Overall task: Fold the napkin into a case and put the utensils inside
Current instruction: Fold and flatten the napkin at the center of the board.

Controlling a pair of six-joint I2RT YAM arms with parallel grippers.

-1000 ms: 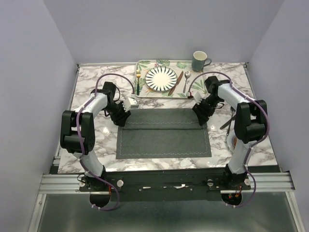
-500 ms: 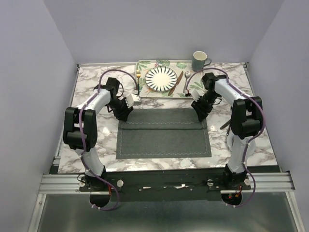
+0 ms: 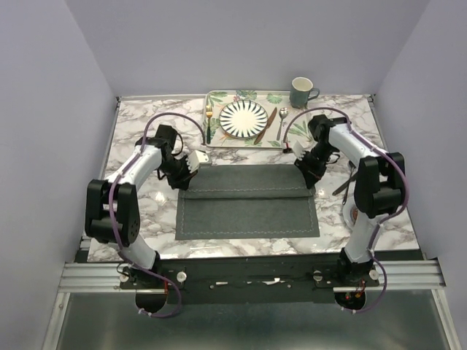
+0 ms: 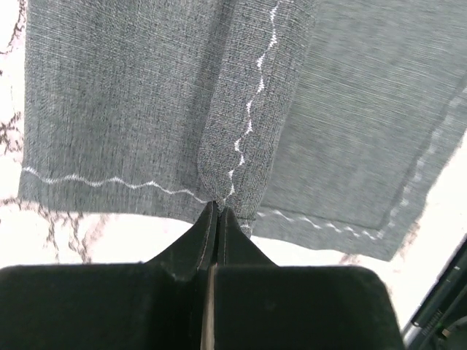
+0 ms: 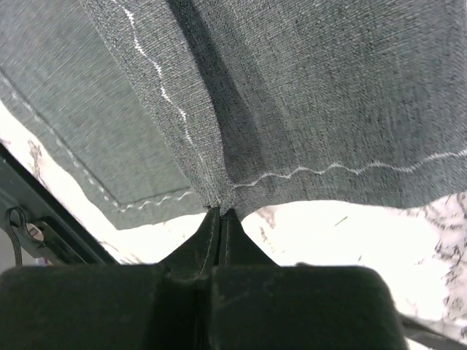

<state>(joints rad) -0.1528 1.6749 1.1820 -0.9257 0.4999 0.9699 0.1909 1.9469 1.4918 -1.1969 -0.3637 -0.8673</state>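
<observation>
The dark grey napkin [image 3: 246, 206] lies on the marble table with its far part folded over toward me. My left gripper [image 3: 185, 177] is shut on the napkin's [image 4: 146, 102] folded left edge, pinching the cloth at its tips [image 4: 217, 208]. Over on the other side, my right gripper [image 3: 309, 178] is shut on the napkin's [image 5: 328, 95] folded right edge, the cloth caught at its tips [image 5: 221, 210]. The utensils rest on the leaf-patterned tray [image 3: 219, 96] at the back: a gold fork [image 3: 208, 121] left of the striped plate [image 3: 244, 117], a brownish knife [image 3: 263, 125] and a silver spoon [image 3: 281, 121] right of it.
A teal mug [image 3: 301, 92] stands on the back right corner of the tray. The table's marble top [image 3: 139, 146] shows on both sides of the napkin. Grey walls close in the left, right and far sides.
Both grippers have closed from partly open onto the napkin's folded side edges. The arms shifted slightly near the fold line.
</observation>
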